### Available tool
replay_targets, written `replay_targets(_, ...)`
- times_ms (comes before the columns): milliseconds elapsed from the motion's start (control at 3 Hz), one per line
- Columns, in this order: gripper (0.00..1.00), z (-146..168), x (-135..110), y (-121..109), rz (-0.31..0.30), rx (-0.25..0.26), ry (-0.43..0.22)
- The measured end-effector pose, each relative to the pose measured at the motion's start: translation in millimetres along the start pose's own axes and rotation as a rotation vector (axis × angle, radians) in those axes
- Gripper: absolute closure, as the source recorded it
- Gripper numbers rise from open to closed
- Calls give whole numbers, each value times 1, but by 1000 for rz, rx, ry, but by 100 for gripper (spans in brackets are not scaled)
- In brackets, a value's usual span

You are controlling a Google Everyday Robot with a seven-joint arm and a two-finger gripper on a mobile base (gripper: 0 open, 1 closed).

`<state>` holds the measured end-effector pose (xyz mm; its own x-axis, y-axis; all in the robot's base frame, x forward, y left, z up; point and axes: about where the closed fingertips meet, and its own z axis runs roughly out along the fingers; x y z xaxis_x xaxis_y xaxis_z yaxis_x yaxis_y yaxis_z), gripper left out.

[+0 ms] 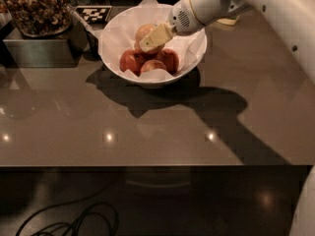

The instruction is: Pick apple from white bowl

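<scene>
Gripper (pixel 147 42) is clamping the apple (pixel 142 30) inside the white bowl (pixel 112 39); red apples (pixel 129 61) are lying just nearer.

Four apples (pixel 131 61), one hand (pixel 146 41) over bowl (pixel 190 68)

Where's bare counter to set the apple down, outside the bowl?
Widest bare counter: in front of the white bowl, out to the near edge. Also right of the bowl, under the arm. Crowded: back-left, metal box and checkered tag. Gripper sits over the apple in the bowl.
</scene>
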<state>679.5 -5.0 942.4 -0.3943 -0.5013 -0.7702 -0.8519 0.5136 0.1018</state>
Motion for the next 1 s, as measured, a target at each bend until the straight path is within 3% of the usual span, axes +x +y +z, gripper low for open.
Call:
replay_targets(667, 100, -57, -1, 1, 3, -223, -160)
replay_targets(1000, 100, -72, -4, 4, -44, -297, -154)
